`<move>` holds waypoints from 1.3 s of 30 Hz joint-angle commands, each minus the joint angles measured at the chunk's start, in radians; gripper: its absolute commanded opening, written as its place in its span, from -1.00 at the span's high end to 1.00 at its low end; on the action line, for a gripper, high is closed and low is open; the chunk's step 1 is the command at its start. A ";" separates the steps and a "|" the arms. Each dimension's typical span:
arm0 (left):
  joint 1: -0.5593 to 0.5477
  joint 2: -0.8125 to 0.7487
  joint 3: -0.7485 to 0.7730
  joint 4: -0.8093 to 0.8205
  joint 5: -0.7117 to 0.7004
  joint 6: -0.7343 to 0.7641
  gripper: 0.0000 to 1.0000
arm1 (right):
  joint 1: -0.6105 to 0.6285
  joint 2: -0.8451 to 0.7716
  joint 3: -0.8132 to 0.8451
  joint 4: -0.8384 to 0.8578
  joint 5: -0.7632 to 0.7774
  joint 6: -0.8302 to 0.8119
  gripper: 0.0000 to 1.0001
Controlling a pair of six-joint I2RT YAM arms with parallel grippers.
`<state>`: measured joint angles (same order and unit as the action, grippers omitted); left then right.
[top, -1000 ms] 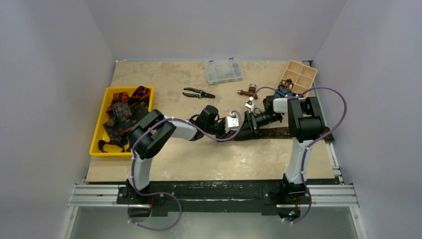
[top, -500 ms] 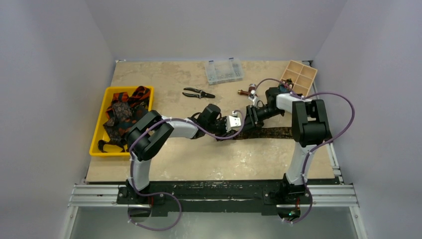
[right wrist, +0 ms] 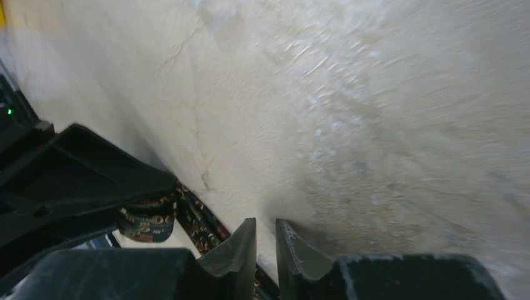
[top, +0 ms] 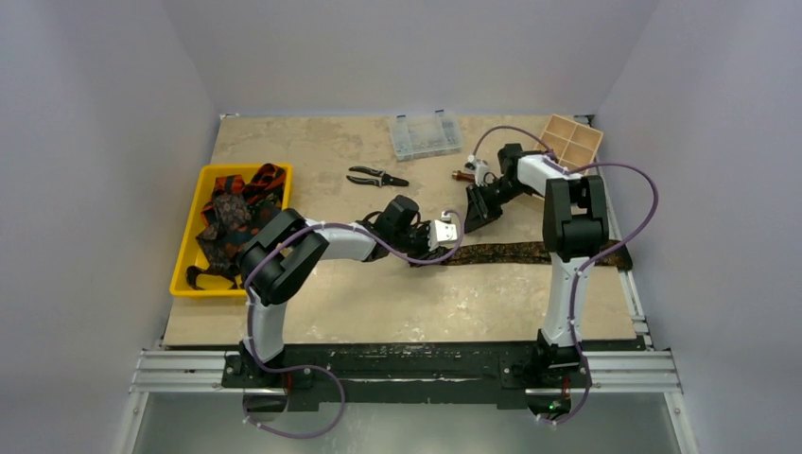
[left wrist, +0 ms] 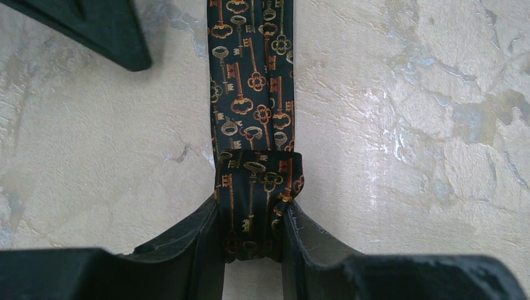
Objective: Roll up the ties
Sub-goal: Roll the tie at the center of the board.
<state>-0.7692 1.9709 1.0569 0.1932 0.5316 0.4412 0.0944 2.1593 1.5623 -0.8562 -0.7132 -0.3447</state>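
Beige surface is crossed by one tie, stretched straight ahead of the left end effector. Its folded end is clamped there, likely to start the roll. The right end effector, almost closed and empty, is kept off the cloth.

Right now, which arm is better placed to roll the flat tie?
Left. The left gripper pinches the folded end of the tie, first turn formed. The right gripper hangs clear of it, holding nothing.
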 commanded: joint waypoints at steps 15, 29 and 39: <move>0.019 0.064 -0.026 -0.192 -0.090 -0.011 0.71 | 0.063 -0.087 -0.042 -0.284 0.020 -0.265 0.75; 0.018 0.065 -0.030 -0.191 -0.090 -0.008 0.71 | 0.063 -0.095 -0.071 -0.271 -0.019 -0.244 0.42; 0.023 0.068 -0.029 -0.191 -0.087 -0.035 0.72 | 0.070 -0.289 -0.257 -0.034 0.116 -0.211 0.26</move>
<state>-0.7658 1.9717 1.0615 0.1852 0.5301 0.4259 0.1574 2.0018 1.3720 -1.0286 -0.6483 -0.5636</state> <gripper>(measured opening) 0.295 0.363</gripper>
